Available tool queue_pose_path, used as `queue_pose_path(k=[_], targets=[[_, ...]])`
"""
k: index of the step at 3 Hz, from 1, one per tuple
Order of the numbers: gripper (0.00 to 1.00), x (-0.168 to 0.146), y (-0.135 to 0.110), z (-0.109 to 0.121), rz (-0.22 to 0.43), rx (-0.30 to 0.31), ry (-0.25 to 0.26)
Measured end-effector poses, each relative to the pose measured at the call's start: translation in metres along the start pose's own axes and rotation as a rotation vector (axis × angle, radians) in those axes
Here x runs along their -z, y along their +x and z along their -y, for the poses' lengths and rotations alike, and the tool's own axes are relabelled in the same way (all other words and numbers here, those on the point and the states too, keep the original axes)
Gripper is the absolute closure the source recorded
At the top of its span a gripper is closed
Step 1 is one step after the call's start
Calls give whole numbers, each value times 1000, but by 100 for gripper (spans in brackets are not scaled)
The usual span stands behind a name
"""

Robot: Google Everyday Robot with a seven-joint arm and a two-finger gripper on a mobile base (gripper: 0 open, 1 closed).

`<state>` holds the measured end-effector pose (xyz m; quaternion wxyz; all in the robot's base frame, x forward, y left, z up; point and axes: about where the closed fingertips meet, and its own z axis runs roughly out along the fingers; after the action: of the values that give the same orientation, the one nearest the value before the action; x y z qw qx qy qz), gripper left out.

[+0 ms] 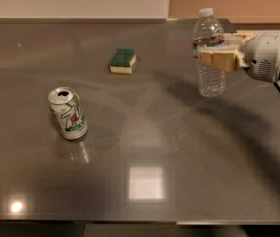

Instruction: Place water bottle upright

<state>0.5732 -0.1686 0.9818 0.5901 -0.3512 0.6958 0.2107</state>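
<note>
The water bottle (209,53) is a clear ribbed plastic bottle with a white cap. It stands nearly upright at the right of the grey table (169,162), its base low over or on the surface; I cannot tell which. My gripper (218,58) reaches in from the right edge and is shut on the bottle around its label band, tan finger pads (219,60) pressed on its middle.
A green-and-white soda can (68,113) stands upright at the left. A green and yellow sponge (122,61) lies at the back centre. The table's right edge runs just behind my arm (273,56). Wall behind the table.
</note>
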Motion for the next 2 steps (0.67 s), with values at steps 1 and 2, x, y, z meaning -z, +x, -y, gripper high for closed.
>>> queue_pose_path(k=[1,2], targets=[[100,19,7,1,124,27,-21],[100,23,10,-3,202,66,-46]])
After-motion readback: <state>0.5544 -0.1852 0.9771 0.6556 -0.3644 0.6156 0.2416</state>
